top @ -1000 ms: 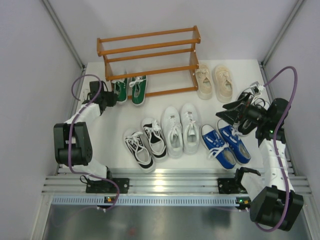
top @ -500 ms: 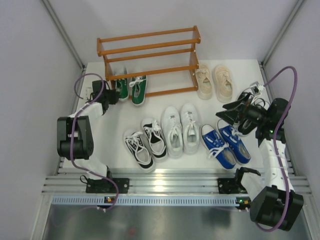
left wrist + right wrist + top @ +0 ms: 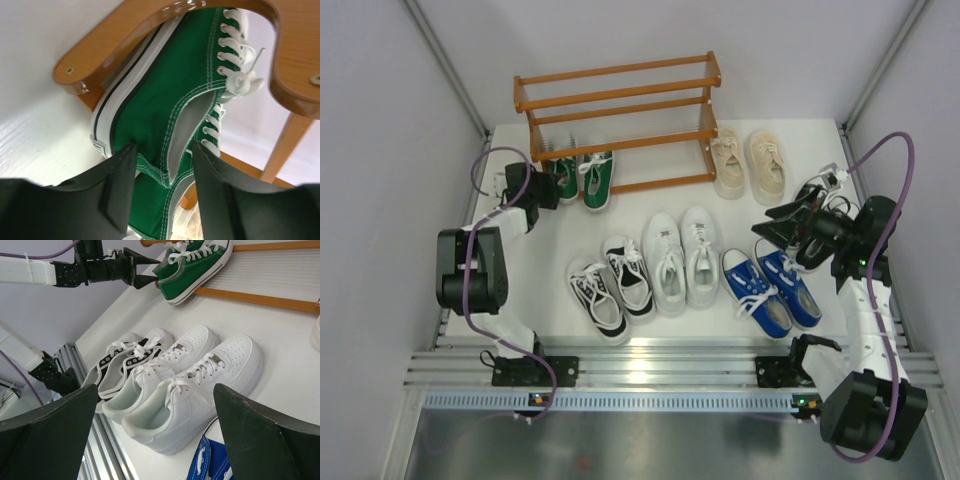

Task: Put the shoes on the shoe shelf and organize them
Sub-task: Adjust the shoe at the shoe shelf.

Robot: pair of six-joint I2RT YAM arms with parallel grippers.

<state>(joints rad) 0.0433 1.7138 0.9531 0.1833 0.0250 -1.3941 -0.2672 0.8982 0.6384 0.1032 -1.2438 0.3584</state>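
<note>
**Green pair toe-in at the bottom tier, left claw at a heel**

Top view: the green shoes (image 3: 580,180) lie with toes tucked under the shoe shelf (image 3: 620,100). Their long axis runs front to back, heels toward the left claw (image 3: 542,188), which is much the nearer. The upper tiers carry nothing. The right claw (image 3: 762,222) hangs spread wide near the blue pair (image 3: 772,290).

Left wrist: the fingers (image 3: 120,170) straddle one green heel collar, partly apart. Whether they grip it I cannot tell.

Right wrist: nothing sits between its wide fingers, and the white pair (image 3: 200,370) rests on the tabletop (image 3: 290,330) below.
</note>
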